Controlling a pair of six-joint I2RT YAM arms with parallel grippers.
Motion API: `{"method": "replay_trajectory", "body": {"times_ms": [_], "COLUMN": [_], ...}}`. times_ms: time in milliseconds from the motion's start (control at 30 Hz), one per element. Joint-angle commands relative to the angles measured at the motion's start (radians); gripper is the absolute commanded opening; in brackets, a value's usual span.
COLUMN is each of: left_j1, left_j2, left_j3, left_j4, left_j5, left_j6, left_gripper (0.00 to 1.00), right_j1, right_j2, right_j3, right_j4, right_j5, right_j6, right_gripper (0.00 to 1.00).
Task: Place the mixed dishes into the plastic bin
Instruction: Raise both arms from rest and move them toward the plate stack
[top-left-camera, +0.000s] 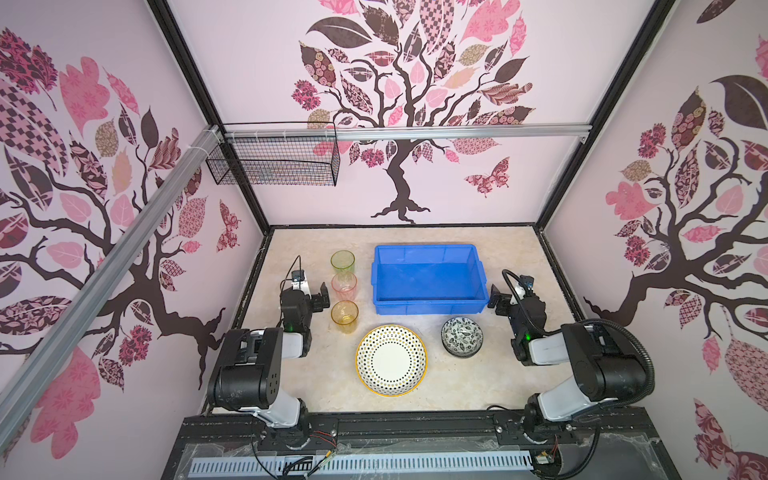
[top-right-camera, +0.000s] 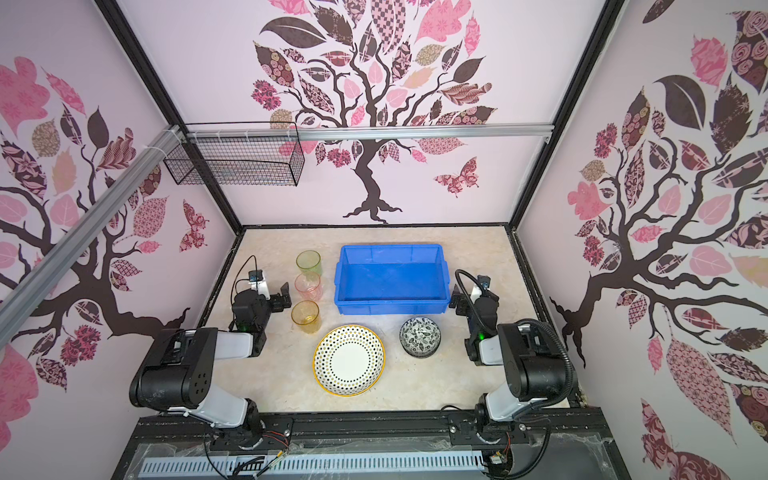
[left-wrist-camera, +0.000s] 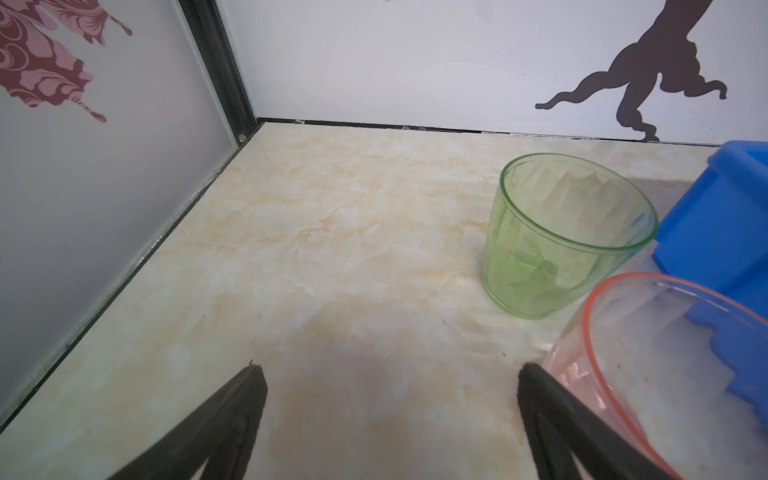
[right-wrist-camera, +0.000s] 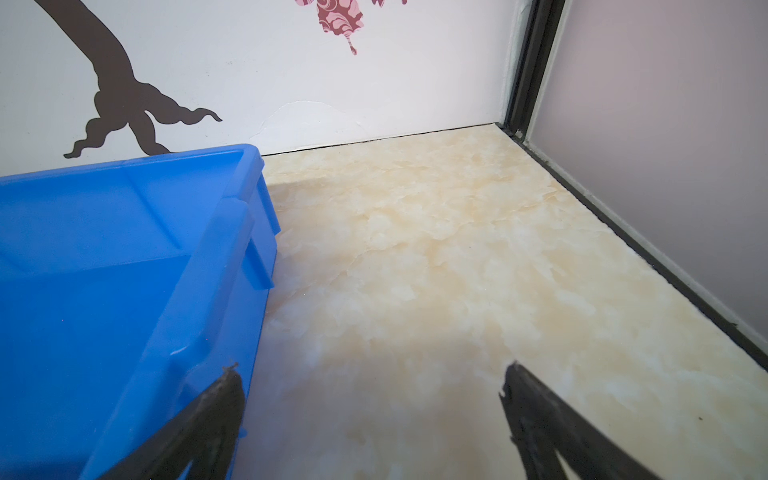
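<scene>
Marble-look bench (top-left-camera: 457, 386): blue bin (top-left-camera: 430, 307) centre-rear, empty. Three tumblers (top-left-camera: 344, 287) left of it; dotted plate (top-left-camera: 391, 360), floral bowl (top-left-camera: 461, 336) toward front edge. Left gripper (top-left-camera: 322, 296), right gripper (top-left-camera: 496, 299) spread, empty. Tumblers look light, slick: pinch a rim wall.

Blue bin (top-left-camera: 430, 306); tumblers (top-left-camera: 344, 286) upright beside (left); dotted plate (top-left-camera: 391, 360), bowl (top-left-camera: 461, 336) in front.

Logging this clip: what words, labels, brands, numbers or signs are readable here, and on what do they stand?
None readable.
The blue bin, green tumbler, pink tumbler, amber tumbler, dotted plate, floral bowl: plain colour or pattern only, no lettering.
The wall decals: leaves and butterflies, no words.
On the left arm and right arm: any marking too small to tell.
</scene>
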Motion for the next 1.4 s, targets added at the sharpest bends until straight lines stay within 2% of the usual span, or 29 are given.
{"method": "replay_trajectory", "body": {"times_ms": [0, 433, 533, 633, 733, 800, 900, 1033, 1100, 1200, 1267, 1367], "left_j1": [0.005, 0.005, 0.006, 0.021, 0.022, 0.020, 0.013, 0.011, 0.007, -0.022, -0.023, -0.053], "left_j2": [0.005, 0.002, -0.008, -0.054, -0.060, -0.082, -0.132, -0.199, -0.228, -0.265, -0.261, -0.256], "left_j3": [0.000, -0.005, 0.016, 0.127, 0.168, 0.182, 0.223, 0.369, 0.416, 0.472, 0.554, 0.637], "left_j4": [0.005, 0.010, -0.007, -0.267, -0.343, -0.378, -0.463, -0.762, -0.849, -0.956, -1.115, -1.249], "left_j5": [0.009, 0.009, -0.006, -0.006, -0.024, -0.051, -0.149, -0.253, -0.271, -0.305, -0.308, -0.284], "left_j6": [-0.006, -0.006, -0.015, -0.033, -0.034, -0.037, -0.087, -0.199, -0.233, -0.283, -0.348, -0.340], "left_gripper": [0.98, 0.98, 0.98, 0.98, 0.98, 0.98, 0.98, 0.98, 0.98, 0.98, 0.97, 0.96], "right_j1": [0.010, 0.010, 0.009, 0.008, 0.008, 0.008, 0.008, 0.009, 0.009, 0.010, 0.014, 0.025], "right_j2": [0.001, -0.001, -0.018, -0.032, -0.050, -0.094, -0.155, -0.240, -0.281, -0.315, -0.336, -0.359], "right_j3": [0.022, 0.018, 0.028, 0.049, 0.055, 0.081, 0.150, 0.220, 0.255, 0.352, 0.398, 0.478], "right_j4": [0.009, 0.015, -0.004, -0.066, -0.078, -0.164, -0.316, -0.432, -0.490, -0.672, -0.757, -0.898], "right_j5": [0.012, 0.013, 0.079, 0.085, 0.126, 0.155, 0.204, 0.245, 0.256, 0.276, 0.283, 0.308], "right_j6": [-0.007, -0.006, 0.025, 0.027, 0.036, 0.049, 0.062, 0.067, 0.077, 0.101, 0.112, 0.143], "right_gripper": [1.00, 1.00, 1.00, 1.00, 1.00, 1.00, 1.00, 0.99, 1.00, 1.00, 1.00, 1.00]}}
